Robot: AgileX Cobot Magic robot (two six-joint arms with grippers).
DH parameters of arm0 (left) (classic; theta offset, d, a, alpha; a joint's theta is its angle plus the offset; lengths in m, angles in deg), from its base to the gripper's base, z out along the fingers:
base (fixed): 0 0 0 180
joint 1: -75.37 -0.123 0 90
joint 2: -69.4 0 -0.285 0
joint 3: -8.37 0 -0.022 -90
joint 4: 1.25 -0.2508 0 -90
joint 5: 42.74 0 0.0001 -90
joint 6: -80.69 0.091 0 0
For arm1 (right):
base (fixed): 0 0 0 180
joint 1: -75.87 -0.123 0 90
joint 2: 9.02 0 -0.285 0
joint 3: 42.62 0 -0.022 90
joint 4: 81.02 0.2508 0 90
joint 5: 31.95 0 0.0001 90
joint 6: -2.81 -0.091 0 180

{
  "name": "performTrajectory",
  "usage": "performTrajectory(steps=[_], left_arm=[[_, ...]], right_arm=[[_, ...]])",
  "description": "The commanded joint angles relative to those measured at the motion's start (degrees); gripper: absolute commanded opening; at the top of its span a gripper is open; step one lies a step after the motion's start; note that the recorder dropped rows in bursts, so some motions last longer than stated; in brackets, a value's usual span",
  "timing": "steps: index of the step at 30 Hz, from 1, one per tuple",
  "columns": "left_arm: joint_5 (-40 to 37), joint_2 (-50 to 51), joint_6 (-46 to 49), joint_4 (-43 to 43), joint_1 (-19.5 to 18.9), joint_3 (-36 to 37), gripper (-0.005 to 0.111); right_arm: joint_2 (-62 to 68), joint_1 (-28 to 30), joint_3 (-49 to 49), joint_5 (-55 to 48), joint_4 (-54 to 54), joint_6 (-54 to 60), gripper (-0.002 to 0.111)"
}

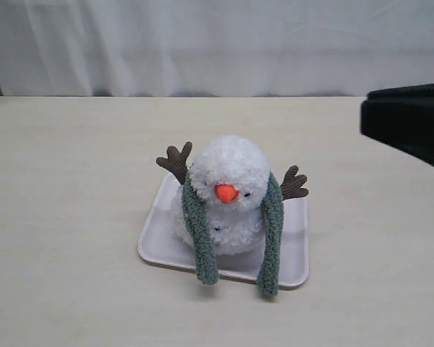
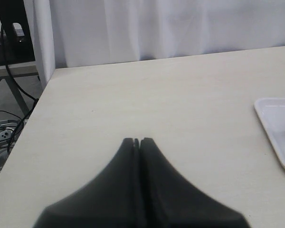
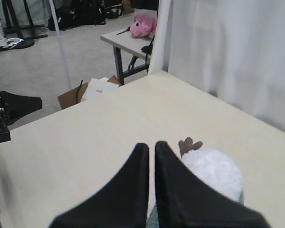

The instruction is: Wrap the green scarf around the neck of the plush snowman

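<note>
The plush snowman (image 1: pixel 228 170) sits upright on a white tray (image 1: pixel 296 246) in the middle of the table. The green scarf (image 1: pixel 200 238) passes behind its neck, and both ends hang down its front to the tray's near rim, uncrossed. My right arm (image 1: pixel 409 123) shows as a black block at the exterior view's right edge, apart from the toy. In the right wrist view my right gripper (image 3: pixel 152 144) is shut on nothing, above the snowman (image 3: pixel 213 173), with a sliver of scarf (image 3: pixel 153 219) below. My left gripper (image 2: pixel 137 140) is shut and empty over bare table, the tray (image 2: pixel 275 128) off to one side.
A white curtain (image 1: pixel 217 43) hangs behind the table. The right wrist view shows the table's far edge, my black left gripper, a cardboard box (image 3: pixel 95 90) on the floor and a pink plush (image 3: pixel 143 26) on another table.
</note>
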State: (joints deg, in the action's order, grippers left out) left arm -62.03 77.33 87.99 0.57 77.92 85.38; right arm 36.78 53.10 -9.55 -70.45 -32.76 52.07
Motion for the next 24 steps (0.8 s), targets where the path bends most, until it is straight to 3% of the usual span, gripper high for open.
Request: performTrajectory(steps=[1,13,24], left_arm=[[0.8,-0.1,0.1,0.4,-0.3,0.2,0.0],[0.8,-0.1,0.1,0.4,-0.3,0.2,0.0],[0.8,-0.1,0.1,0.4,-0.3,0.2,0.0]], right_arm=[[-6.5,0.0,0.2,0.6,-6.0,-4.1,0.004],[-21.7,0.0,0.3,-3.0,-17.5,-15.4,0.004],[-30.5,0.0,0.3,-8.2,-19.0,-19.0,0.004]])
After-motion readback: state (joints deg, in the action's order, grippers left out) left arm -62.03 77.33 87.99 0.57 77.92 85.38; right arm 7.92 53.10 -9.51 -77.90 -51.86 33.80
